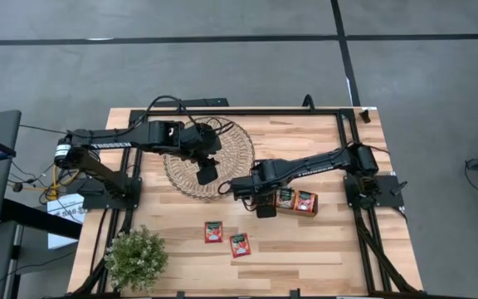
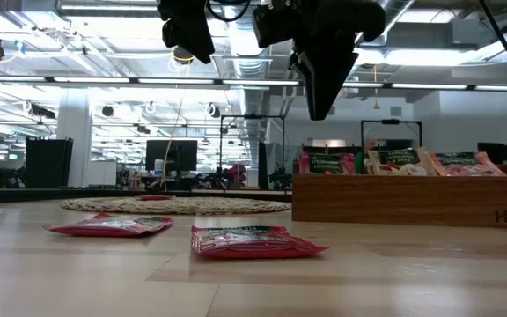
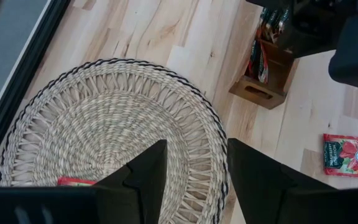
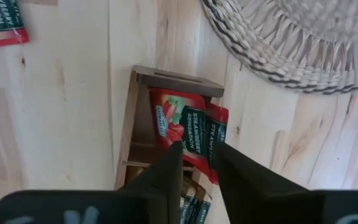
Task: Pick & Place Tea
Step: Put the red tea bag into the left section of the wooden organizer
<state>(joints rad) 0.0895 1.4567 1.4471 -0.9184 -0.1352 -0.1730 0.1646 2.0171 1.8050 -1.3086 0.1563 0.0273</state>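
Two red tea sachets point(image 1: 213, 232) point(image 1: 240, 244) lie flat on the table near its front. More red sachets point(image 4: 182, 124) stand leaning in the end compartment of the wooden tray point(image 1: 295, 202). My right gripper point(image 4: 197, 155) hangs open above that compartment, pointing down and clear of the sachets there point(image 2: 319, 88). My left gripper point(image 3: 194, 149) is open above the wicker mat point(image 1: 210, 158), with nothing between its fingers. One red sachet point(image 3: 73, 182) lies on the mat, half hidden behind a finger.
A small potted plant point(image 1: 135, 257) stands at the table's near left corner. A black frame rail point(image 1: 247, 110) runs along the table's far edge. Bare wood lies between the two loose sachets and the tray.
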